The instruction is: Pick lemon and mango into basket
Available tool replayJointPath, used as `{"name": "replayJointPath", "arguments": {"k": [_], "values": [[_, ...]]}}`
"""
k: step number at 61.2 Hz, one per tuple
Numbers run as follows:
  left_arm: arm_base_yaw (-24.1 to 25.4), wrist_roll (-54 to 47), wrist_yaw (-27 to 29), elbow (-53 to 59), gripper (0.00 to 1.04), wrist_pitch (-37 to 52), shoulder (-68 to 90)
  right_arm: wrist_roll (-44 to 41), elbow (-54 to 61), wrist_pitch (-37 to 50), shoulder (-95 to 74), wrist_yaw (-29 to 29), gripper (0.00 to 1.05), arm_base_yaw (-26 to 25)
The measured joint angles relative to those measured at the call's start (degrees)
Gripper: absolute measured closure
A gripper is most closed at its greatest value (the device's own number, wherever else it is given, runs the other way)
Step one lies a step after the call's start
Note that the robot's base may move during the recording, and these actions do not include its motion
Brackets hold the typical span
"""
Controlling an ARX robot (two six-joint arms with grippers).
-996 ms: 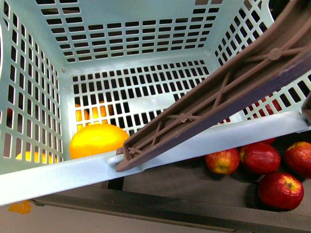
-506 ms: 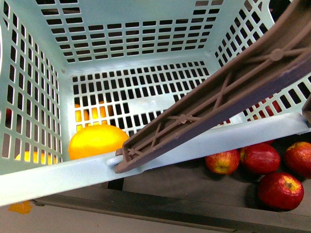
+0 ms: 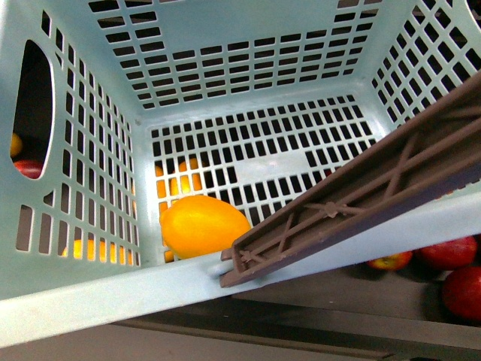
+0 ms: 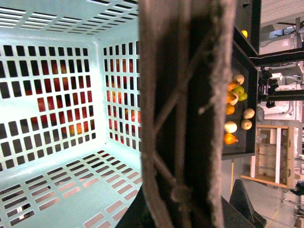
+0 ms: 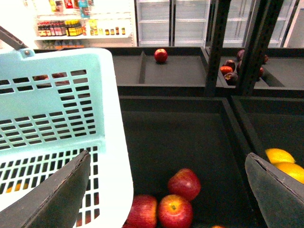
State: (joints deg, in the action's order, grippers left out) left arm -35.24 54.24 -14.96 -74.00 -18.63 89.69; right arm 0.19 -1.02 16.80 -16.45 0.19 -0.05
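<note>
The pale blue slatted basket [image 3: 113, 301] fills the front view. A yellow-orange oval lemon [image 3: 203, 224] lies on its floor, near the front wall. The brown basket handle [image 3: 361, 203] slants across the right side. In the left wrist view the handle [image 4: 185, 114] runs straight into my left gripper [image 4: 190, 209], which is shut on it. My right gripper [image 5: 168, 194] is open and holds nothing. It hangs beside the basket's wall [image 5: 57, 95], above red apples. I cannot make out the mango in any view.
Red apples [image 3: 451, 252] lie in a dark bin right of the basket, also under my right gripper [image 5: 183, 183]. Yellow-orange fruit [image 5: 280, 156] sits in the neighbouring bin. A dark post [image 5: 216, 47] divides the shelves. Mixed fruit [image 4: 235, 90] fills a far tray.
In the front view the basket, lemon and apples have all shifted right. The basket's left wall opening has come into sight, and the handle sits lower.
</note>
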Motion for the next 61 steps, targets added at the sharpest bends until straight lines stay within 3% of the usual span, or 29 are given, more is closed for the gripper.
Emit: {"name": "replayJointPath", "arguments": {"k": [61], "values": [[0.6,-0.7,1.2,0.0,1.00,0.2,0.0,0.0,0.0,-0.1,0.2,-0.3,0.09,0.0]]}}
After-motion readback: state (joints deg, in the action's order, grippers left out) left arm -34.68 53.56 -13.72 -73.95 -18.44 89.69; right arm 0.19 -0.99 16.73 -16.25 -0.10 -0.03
